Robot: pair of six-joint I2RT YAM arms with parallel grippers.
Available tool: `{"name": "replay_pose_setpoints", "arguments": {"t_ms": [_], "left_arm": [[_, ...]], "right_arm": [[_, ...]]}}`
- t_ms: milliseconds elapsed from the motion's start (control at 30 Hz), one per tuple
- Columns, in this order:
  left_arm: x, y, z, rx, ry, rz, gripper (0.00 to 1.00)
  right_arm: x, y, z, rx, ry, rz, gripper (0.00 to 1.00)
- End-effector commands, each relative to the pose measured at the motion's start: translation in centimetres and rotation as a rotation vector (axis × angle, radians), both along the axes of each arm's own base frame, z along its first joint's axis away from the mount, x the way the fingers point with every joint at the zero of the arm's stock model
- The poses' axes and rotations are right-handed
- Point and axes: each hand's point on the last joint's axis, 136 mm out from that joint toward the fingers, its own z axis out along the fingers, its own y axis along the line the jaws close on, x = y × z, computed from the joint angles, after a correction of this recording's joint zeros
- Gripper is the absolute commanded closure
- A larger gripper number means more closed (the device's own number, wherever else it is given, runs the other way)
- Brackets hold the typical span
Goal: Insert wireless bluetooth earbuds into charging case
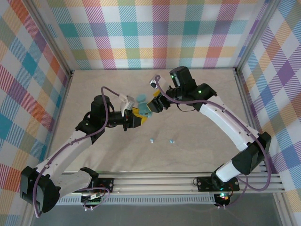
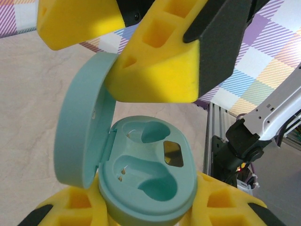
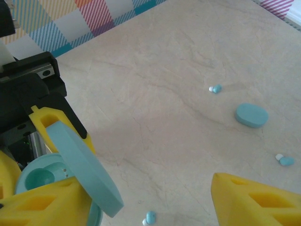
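Figuring the earbuds will be the fiddly part: tiny, light, smooth rounded plastic, so my guess is they'll squirt out of fat foam pads if I pinch too hard. I'd take one across its fatter teal body, not the little white tip, and squeeze gently. They don't look fragile, just slippery.

Right now they're lying loose on the table, well apart from the charging case. I count three from my right wrist, and the top camera has two on the near side of where my arms meet.

My left gripper is clamped on the base of the charging case, holding it up off the table with the lid swung open. My right gripper has its jaws spread wide and isn't holding anything. The lid sits between its fingers, with one yellow finger pressed against the lid's edge.

The views differ a lot. The left wrist looks straight into the case, where both sockets are empty and the small contact pins are visible. The right wrist sees that inside mostly edge-on, but it gives me the loose buds and a second case, closed, lying flat between two of them. The top camera shows both grippers bunched together mid-table.
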Motion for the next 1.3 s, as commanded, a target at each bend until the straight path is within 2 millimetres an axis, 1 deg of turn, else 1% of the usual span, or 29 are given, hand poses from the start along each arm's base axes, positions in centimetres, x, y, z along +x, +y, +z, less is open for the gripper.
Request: {"name": "replay_pose_setpoints", "arguments": {"t_ms": [0, 200, 367, 500, 600, 667, 767, 833, 900, 967, 1033, 1100, 1167, 1267], "left_arm": [[-0.3, 0.0, 0.3, -0.011, -0.02, -0.003, 1.0], [-0.2, 0.1, 0.1, -0.004, -0.019, 0.013, 1.0], [0.2, 0.3, -0.1, 0.006, -0.013, 0.031, 1.0], [0.6, 0.5, -0.6, 0.026, 0.001, 0.064, 1.0], [0.7, 0.6, -0.8, 0.027, 0.003, 0.075, 1.0], [0.9, 0.7, -1.1, 0.028, 0.009, 0.085, 1.0], [0.9, 0.9, -1.4, 0.031, 0.016, 0.096, 1.0], [0.9, 0.9, -1.5, 0.032, 0.016, 0.101, 1.0], [0.8, 1.1, -1.5, 0.033, 0.015, 0.109, 1.0], [0.8, 1.2, -1.5, 0.034, 0.015, 0.114, 1.0], [0.7, 1.4, -1.4, 0.033, 0.009, 0.121, 1.0], [0.5, 1.6, -1.4, 0.033, 0.008, 0.125, 1.0], [0.3, 1.8, -1.4, 0.037, 0.009, 0.129, 1.0], [0.1, 2.0, -1.2, 0.039, 0.004, 0.14, 1.0]], "right_arm": [[-1.0, 0.2, 1.0, 0.058, 0.017, 0.018, 0.32], [-1.3, 0.3, 1.2, 0.075, 0.037, 0.02, 0.31], [-1.4, 0.3, 1.8, 0.091, 0.05, 0.012, 0.31], [-1.7, -0.2, 2.4, 0.104, 0.081, -0.03, 0.3], [-2.1, -1.1, 2.7, 0.098, 0.084, -0.064, 0.3], [-2.3, -2.0, 3.0, 0.088, 0.066, -0.095, 0.3], [-2.8, -3.7, 3.9, 0.09, 0.021, -0.14, 0.3], [-3.1, -4.9, 4.3, 0.1, 0.02, -0.17, 0.31], [-3.2, -5.9, 4.3, 0.092, 0.028, -0.206, 0.33], [-3.0, -7.1, 2.8, 0.048, 0.046, -0.257, 0.32], [-2.3, -8.2, 0.4, -0.006, 0.092, -0.311, 0.32], [-1.8, -9.5, -2.9, -0.066, 0.167, -0.365, 0.32], [-1.8, -10.6, -6.2, -0.124, 0.235, -0.395, 0.33], [-2.3, -11.0, -9.9, -0.178, 0.277, -0.392, 0.39]]}}
